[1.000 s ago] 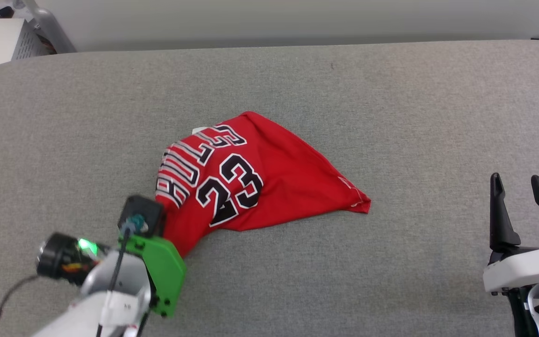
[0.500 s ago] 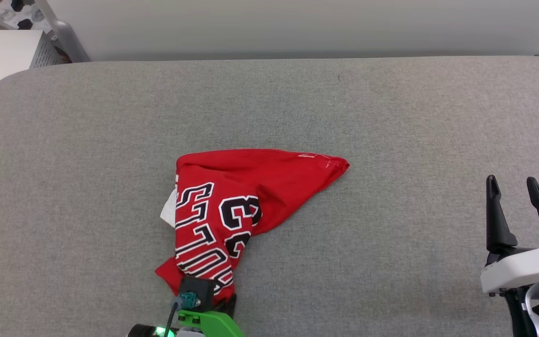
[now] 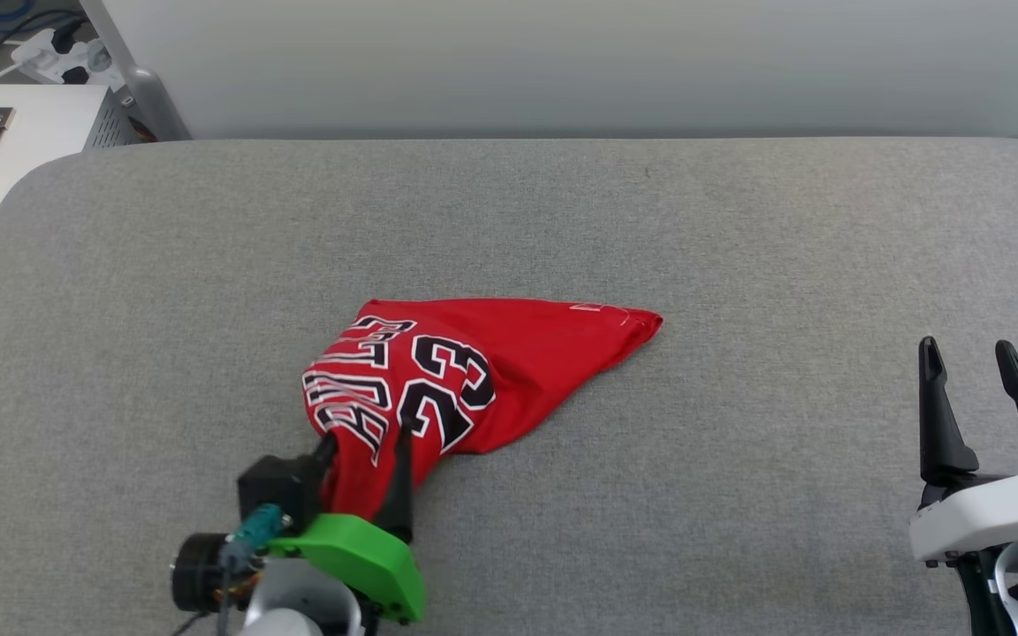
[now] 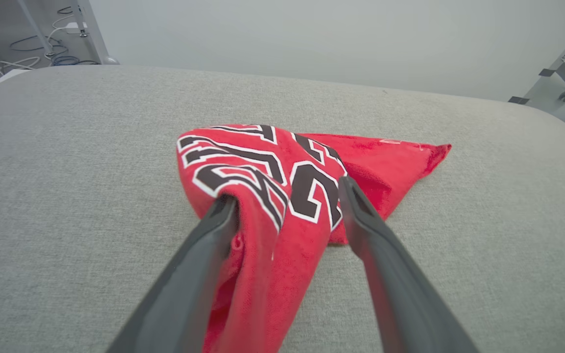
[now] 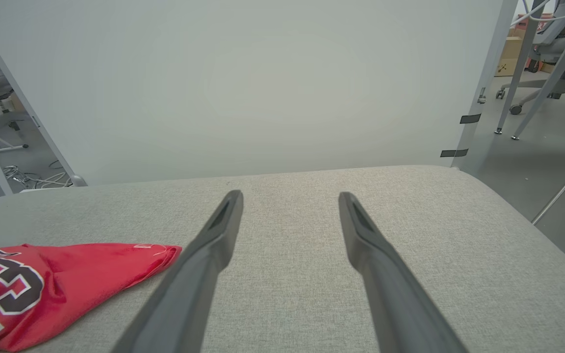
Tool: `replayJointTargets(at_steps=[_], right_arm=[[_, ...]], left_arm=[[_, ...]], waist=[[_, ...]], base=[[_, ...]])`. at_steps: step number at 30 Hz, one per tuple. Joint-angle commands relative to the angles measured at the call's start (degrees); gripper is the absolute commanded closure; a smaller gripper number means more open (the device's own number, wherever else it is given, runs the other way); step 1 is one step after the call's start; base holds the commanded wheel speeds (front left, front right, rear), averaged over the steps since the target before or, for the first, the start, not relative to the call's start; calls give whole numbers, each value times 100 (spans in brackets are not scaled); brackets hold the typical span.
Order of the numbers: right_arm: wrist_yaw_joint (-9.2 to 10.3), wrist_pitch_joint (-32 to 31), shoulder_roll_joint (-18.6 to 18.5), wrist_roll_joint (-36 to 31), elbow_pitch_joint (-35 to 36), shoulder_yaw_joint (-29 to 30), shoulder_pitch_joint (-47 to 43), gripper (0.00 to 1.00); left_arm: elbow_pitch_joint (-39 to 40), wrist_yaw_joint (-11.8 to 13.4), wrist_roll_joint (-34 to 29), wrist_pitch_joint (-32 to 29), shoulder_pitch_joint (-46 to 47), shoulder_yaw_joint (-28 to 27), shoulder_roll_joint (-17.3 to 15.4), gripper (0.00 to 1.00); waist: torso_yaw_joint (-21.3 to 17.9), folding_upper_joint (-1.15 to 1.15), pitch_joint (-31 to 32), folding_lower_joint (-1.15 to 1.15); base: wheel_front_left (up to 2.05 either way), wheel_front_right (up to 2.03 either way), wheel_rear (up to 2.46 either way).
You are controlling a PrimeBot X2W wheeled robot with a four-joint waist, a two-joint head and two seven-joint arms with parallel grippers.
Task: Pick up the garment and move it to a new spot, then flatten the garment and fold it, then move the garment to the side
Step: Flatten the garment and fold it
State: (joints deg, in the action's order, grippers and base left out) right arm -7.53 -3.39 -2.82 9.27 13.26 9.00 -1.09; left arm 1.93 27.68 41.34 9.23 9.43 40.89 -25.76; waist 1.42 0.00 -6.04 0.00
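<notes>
Red jersey cloth, the garment [image 3: 474, 371], lies bunched in a heap on the grey bench [image 3: 650, 221], a little to the left of the middle and toward the near edge. Its black lettering and the number 23 face up, crumpled, and one red corner [image 3: 641, 322] reaches out to the right. The near end of the heap runs between the fingers of the left gripper [image 3: 366, 435]. These fingers stand apart and the cloth is loose between them, not clamped. The right gripper [image 3: 965, 347] hovers well apart at the right, its fingers also spread with nothing between them.

I judge that the moving step is at its end and that flattening comes next. It calls for both arms: each must find an edge or a corner and pull it outward, so that the folds open.
</notes>
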Motion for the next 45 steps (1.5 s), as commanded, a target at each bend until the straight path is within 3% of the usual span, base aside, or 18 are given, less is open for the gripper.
replayJointTargets(at_steps=[1,5,9,15,20,28,36,43,45], right_arm=[[4,-25,-6,-1,40,-15,-47,0],[4,-20,-6,28,57,-33,-42,0],[4,-3,-6,45,55,-38,-27,0],[4,48,-6,90,10,-73,36,0],[4,89,-6,108,-19,-96,127,0],[4,131,-6,117,-58,-108,277,0],[4,158,-6,140,-98,-174,398,0],[4,171,-6,150,-162,-194,459,0],[4,175,-6,161,-198,-192,456,0]], left_arm=[[56,60,-15,43,83,-101,-112,0],[282,142,149,-118,167,-514,-545,0],[477,-22,434,-486,331,-773,-915,0],[550,-592,974,-1350,815,-934,-1401,0],[325,-1212,1287,-2201,1444,-775,-1623,0],[-417,-1728,1448,-3399,2185,-262,-1550,0],[-1357,-2163,1327,-4006,2616,276,-1244,0],[-2231,-2380,1074,-4390,2754,790,-962,0],[-2564,-2517,992,-4528,2748,1029,-799,76]], waist=[[10,0,-3,0],[0,0,-29,0],[-29,0,-88,0],[-129,0,-245,0],[-219,0,-476,0],[-316,0,-819,0],[-383,0,-1087,0],[-417,0,-1156,0],[-418,0,-1117,0]], base=[[0,0,0],[0,0,0],[0,0,0],[0,0,0],[0,0,0],[0,0,0],[0,0,0],[0,0,0],[0,0,0]])
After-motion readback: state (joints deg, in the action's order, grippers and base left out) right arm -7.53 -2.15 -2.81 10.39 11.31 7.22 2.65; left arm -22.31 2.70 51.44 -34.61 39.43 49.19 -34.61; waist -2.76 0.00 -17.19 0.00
